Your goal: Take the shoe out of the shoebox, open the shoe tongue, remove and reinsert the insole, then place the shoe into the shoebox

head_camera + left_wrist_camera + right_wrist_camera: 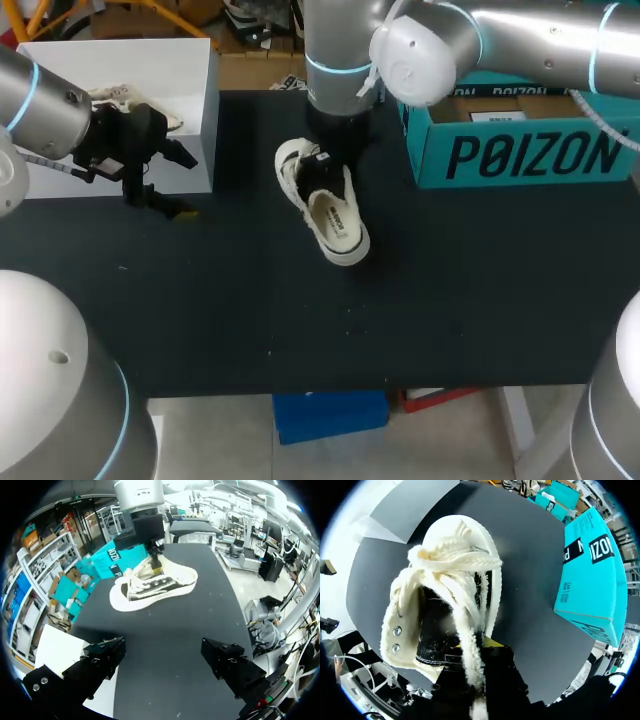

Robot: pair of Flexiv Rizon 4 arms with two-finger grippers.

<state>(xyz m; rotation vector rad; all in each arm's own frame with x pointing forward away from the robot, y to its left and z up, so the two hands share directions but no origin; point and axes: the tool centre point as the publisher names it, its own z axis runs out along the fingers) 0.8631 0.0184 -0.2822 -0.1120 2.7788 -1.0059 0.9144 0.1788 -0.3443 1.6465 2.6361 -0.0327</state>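
Between white box (pixel 185 120) and teal shoebox (pixel 520 155), right tool (pixel 155 566) pinches the shoe (pixel 335 220); left tool (pixel 162 652) gapes empty.

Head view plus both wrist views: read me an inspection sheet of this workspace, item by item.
Surface: black table.
Job's things: cream shoe mid-table, outside the teal shoebox at the right and the white box at the left.
Clutter: nothing seen.
Grippers: left gripper beside the white box, fingers open, empty; right gripper at the shoe's opening, grip hidden.
Cables: cable along the left arm.
Surroundings: lab with shelves and boxes beyond the table.
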